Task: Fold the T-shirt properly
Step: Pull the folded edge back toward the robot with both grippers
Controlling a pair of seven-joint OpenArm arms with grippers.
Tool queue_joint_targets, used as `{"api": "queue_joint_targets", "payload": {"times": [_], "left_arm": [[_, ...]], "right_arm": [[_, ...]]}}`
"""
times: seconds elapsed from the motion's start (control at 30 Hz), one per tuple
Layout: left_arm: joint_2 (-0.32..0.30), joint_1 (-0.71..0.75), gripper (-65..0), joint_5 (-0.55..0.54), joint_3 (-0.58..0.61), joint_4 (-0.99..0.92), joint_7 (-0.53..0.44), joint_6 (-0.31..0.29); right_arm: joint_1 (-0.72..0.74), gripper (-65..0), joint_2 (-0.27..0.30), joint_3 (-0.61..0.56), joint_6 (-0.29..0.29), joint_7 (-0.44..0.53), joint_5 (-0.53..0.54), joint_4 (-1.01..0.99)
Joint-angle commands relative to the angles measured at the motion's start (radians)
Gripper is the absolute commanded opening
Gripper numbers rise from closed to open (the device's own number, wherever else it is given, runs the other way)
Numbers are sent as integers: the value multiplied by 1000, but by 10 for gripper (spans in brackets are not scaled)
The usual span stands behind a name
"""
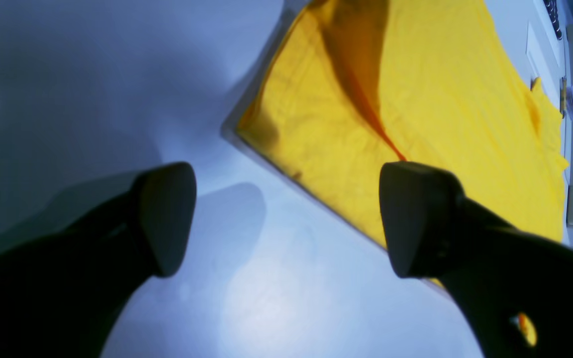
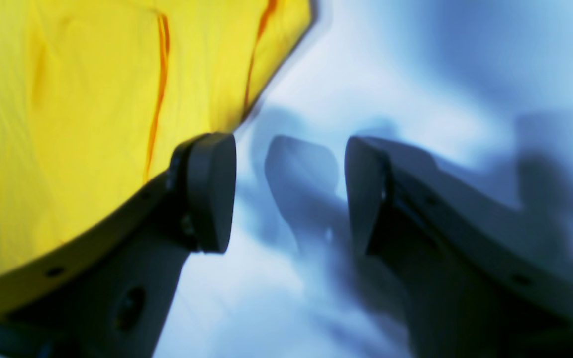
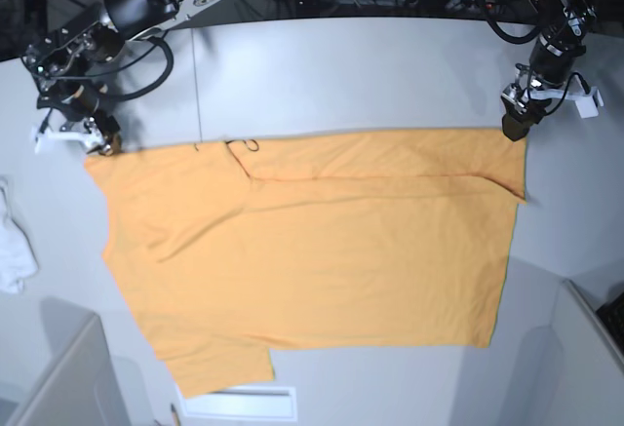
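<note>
Broadly, the T-shirt (image 3: 312, 251) lies spread flat on the grey counter (image 3: 370, 75), with a long lengthwise crease near its far edge and one sleeve reaching toward the near left. At the left of the base view, the right pincer (image 3: 97, 143) hovers at the shirt's far left corner; its wrist view shows the jaws parted and empty, one pad (image 2: 212, 191) over the cloth's edge and the other over bare counter. A small white cloth (image 3: 15, 246) sits apart at the far left edge.

The shirt looks thin, light and limp, so it will likely sag and wrinkle when lifted and slide easily on the smooth counter; corners and hems seem the sound places to pinch.

At the right, the left pincer (image 3: 515, 126) hangs at the far right corner, jaws likewise wide and holding nothing, one fingertip (image 1: 416, 219) just over the hem.
</note>
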Motion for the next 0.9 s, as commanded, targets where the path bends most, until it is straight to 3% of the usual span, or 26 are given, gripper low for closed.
{"api": "queue_joint_targets", "payload": {"times": [0.0, 0.2, 0.33, 0.77, 0.8, 0.87], "left_arm": [[-15, -4, -94, -14, -5, 12, -20, -9], [-16, -37, -94, -11, -9, -58, -20, -9], [-16, -50, -94, -11, 0, -66, -20, -9], [5, -169, -97, -5, 3, -209, -20, -8], [5, -169, -107, -5, 3, -209, -20, -8], [5, -168, -193, -5, -2, -209, -20, -6]], "right_arm": [[19, -315, 9, 0, 10, 14, 10, -4], [51, -317, 24, 0, 4, 37, 107, -114], [51, -317, 24, -6, -31, 77, 115, -157], [57, -321, 26, -12, -36, 81, 108, -168], [57, -321, 26, -12, -36, 81, 108, -168], [57, -323, 26, -12, -36, 84, 108, -168]]}}
